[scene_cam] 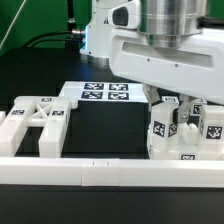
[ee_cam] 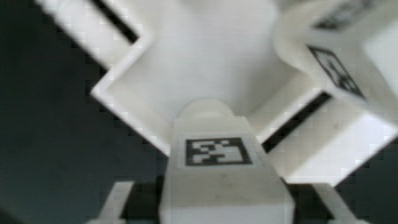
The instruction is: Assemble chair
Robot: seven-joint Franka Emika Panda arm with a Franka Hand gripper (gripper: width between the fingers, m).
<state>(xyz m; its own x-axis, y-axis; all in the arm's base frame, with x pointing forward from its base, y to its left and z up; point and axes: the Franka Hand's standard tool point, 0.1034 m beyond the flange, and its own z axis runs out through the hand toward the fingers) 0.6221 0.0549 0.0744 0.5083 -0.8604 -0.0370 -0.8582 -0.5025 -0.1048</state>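
**A:** Where's the hand [scene_cam: 172,112]?

**B:** Low among the chair pieces [scene_cam: 188,130] at the exterior view's right of the worktop [scene_cam: 100,130], just behind the long rail [scene_cam: 100,172].

**A:** Gripping anything?

**B:** Clenched on a tagged white piece [ee_cam: 217,150] (the wrist view shows it between the fingers [ee_cam: 121,205]). The X-braced frame [scene_cam: 35,120] lies well apart, at the exterior view's left, with the marker board [scene_cam: 105,93] behind.

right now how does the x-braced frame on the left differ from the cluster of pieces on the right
The x-braced frame lies flat, while the cluster of pieces stands upright. The x-braced frame sits alone at the exterior view's left. The cluster of pieces sits at that view's right, directly under the gripper. Both are glossy white and carry black-and-white square tags.
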